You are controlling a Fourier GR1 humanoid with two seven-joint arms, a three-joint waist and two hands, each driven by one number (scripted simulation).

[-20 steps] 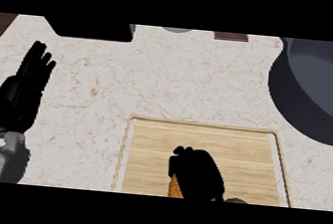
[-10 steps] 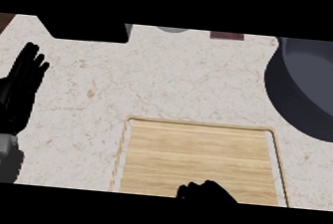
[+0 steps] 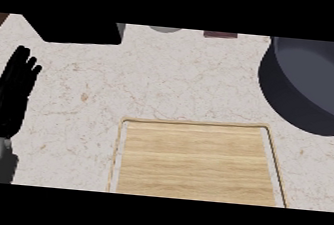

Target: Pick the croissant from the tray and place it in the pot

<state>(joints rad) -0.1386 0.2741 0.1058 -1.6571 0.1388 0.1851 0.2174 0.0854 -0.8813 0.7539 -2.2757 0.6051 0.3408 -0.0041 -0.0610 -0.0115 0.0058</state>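
You've got the wooden tray [image 3: 199,162] at the counter's [image 3: 164,89] near edge, dark pot [image 3: 317,82] far-right corner, left hand [image 3: 8,95] fingers straight.

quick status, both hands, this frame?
Left hand: open, fingers straight, resting at the view's left edge, holding nothing.
Right hand: not in view, so its state cannot be told.
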